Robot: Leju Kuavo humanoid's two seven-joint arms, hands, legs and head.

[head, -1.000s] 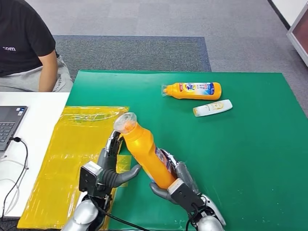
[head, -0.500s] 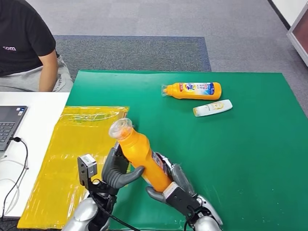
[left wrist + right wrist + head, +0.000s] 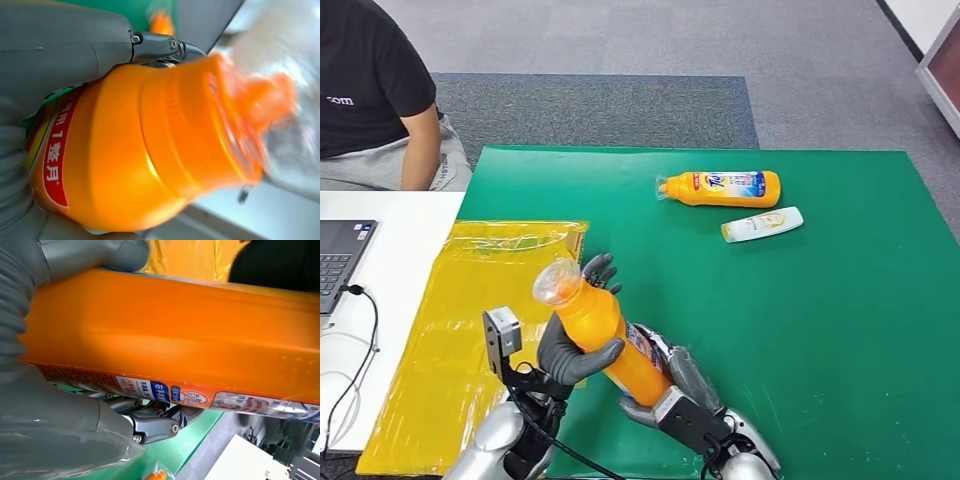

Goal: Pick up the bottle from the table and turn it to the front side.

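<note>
An orange bottle (image 3: 607,335) with a clear plastic cap cover is held above the green table (image 3: 810,320), tilted with its cap up and to the left. My left hand (image 3: 576,350) wraps around its upper body below the neck. My right hand (image 3: 682,385) grips its lower end from beneath. The left wrist view has the orange bottle (image 3: 151,145) with a red label between the thumb and fingers. In the right wrist view the bottle (image 3: 181,335) lies across the palm, its label strip facing the fingers.
A second orange bottle (image 3: 720,187) and a white tube (image 3: 761,224) lie on the far part of the table. A yellow plastic sheet (image 3: 463,310) covers the left side. A laptop (image 3: 339,255) with cables sits on a white desk, and a person (image 3: 373,90) sits behind it.
The bottle has shifted left and toward me. My left hand, open beside the bottle a second ago, has closed around its upper body. My right hand keeps its hold on the base.
</note>
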